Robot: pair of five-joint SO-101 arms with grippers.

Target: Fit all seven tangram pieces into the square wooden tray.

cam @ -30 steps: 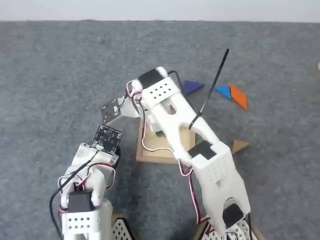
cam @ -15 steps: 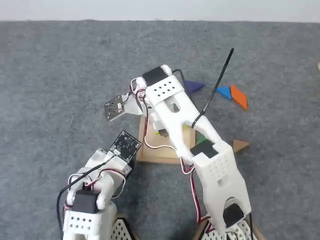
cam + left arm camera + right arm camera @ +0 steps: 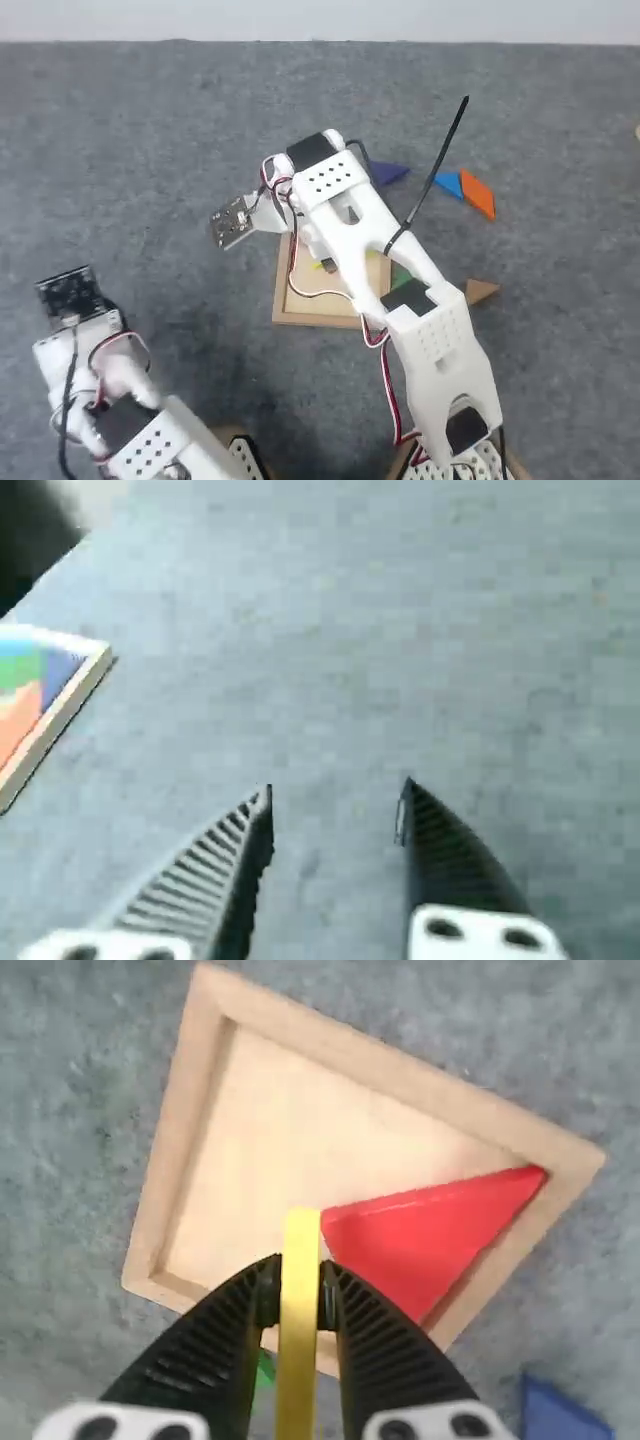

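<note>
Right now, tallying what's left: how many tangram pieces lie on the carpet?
5: purple triangle, blue triangle beside an orange piece, tan triangle, and a green one half hidden under the right arm, which may hide more.

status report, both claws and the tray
Right claw shut on yellow piece, over tray. Left claw open, empty, over carpet. Red triangle in tray, bare floor beside it, nothing in the way.

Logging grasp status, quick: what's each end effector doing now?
Left end effector: open, holding nothing.
Right end effector: closed on the thin yellow tangram piece.
</note>
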